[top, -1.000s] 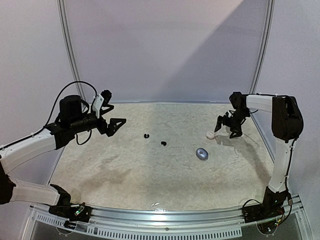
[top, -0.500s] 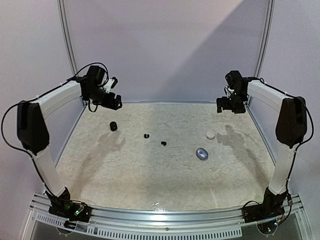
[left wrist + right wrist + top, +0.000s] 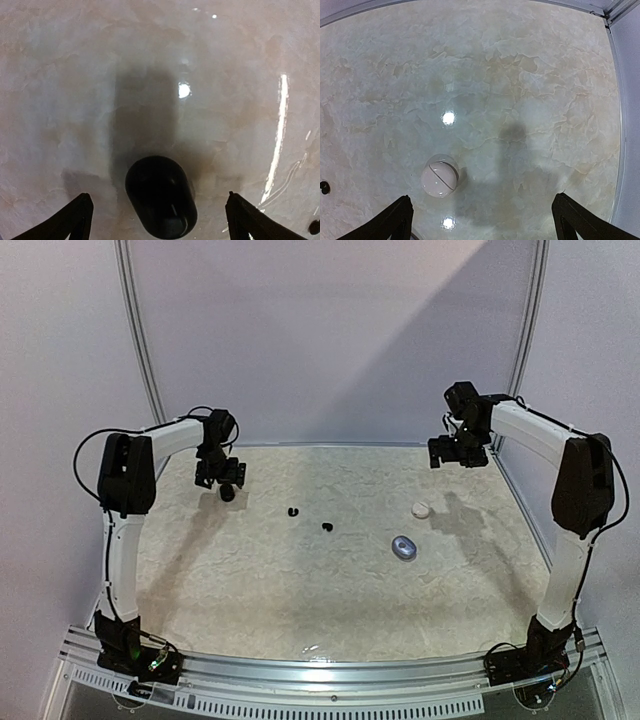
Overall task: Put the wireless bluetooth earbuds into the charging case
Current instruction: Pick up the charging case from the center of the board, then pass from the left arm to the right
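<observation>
Landmark: the blue-grey case point(image 3: 404, 547), nearest thing to the arm bases, lying on the marbled table point(image 3: 300, 600) right of centre. Looks shut from the top view, though too small to be sure.

Just beyond it and a bit to its right sits a white case point(image 3: 421, 509); the right wrist view shows it point(image 3: 439, 179) as a round pebble w/ a seam across, lid closed.

To the case's left, slightly farther back, two tiny black earbuds: one point(image 3: 327, 527) nearer the case, the other point(image 3: 293, 511) farther left. Both loose on the table, well apart from either case.

Farther left still, near the table's back-left corner, a black case point(image 3: 227, 492) lies directly under the left hand point(image 3: 219, 476). The wrist view shows it point(image 3: 160, 196) between the two wide-open fingers, not touching; hand empty.

Right hand point(image 3: 458, 452) hangs high beyond the white case toward the back-right corner, fingers fully spread, nothing held.

Risks:
- Black case is glossy and rounded; an off-centre pinch could squirt it sideways across the slick table.
- All cases seem closed, so buds can't go in until a lid is opened.
- Buds are tiny; fingers could flick them away on approach.
- Which case matches the black buds isn't clear.
</observation>
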